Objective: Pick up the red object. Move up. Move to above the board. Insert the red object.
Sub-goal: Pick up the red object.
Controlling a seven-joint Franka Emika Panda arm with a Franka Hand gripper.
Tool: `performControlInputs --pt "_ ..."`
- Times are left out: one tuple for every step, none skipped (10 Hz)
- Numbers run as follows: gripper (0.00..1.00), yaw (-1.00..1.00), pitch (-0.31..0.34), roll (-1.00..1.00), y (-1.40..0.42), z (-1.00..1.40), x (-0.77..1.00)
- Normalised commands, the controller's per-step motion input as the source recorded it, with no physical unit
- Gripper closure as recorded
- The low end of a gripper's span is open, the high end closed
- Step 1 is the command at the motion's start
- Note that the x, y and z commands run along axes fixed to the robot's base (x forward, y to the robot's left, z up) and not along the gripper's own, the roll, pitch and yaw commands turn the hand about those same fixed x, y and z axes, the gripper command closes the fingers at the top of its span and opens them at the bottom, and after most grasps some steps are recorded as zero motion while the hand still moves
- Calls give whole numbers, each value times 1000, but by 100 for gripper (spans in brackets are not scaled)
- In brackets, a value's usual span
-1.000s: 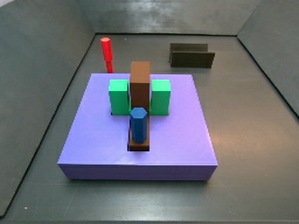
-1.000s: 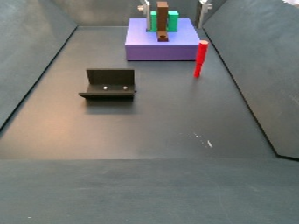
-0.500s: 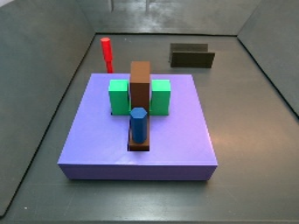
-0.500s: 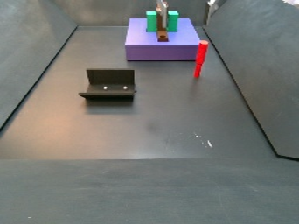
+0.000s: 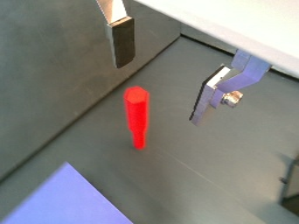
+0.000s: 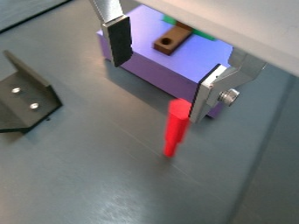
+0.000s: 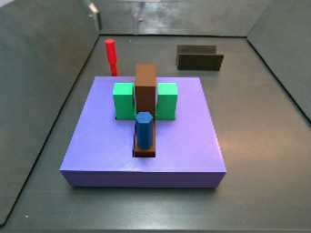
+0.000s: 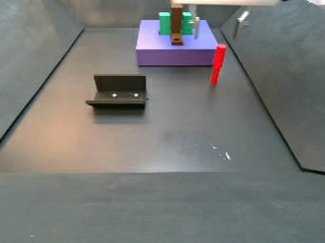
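Observation:
The red object, a thin upright red peg, stands on the floor just off the board's corner; it also shows in a side view and in both wrist views. The board, a purple-blue slab, bears green blocks, a brown bar and a blue peg. My gripper is open and empty, hanging above the red peg, whose top lies below and between the fingers. The fingertips just enter the side view's upper edge.
The fixture stands on the floor away from the board and also shows in a wrist view. The brown bar's hole shows on the board. Grey walls enclose the floor.
My gripper has come lower over the red peg; its fingertips now enter the side views from above. The peg and the board have not moved.

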Motion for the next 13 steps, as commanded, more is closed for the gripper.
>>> performControlInputs --pt "0 -229 -259 0 -97 -57 -734" --pt "0 -3 -179 0 -97 -134 -274" --pt "0 0 -123 11 -83 -283 -74" --pt "0 29 -124 0 -46 -286 -3" --pt "0 54 -56 0 -17 -229 0" --pt "0 51 0 21 -14 -214 237" --pt "0 109 0 0 0 -240 126" --pt "0 220 0 0 0 -197 57" --pt "0 246 0 0 -26 -194 123" --pt "0 263 0 0 0 -223 171" --pt "0 263 0 0 0 -234 117" --pt "0 297 0 9 0 -226 14" --pt "0 226 -6 4 0 -231 0"
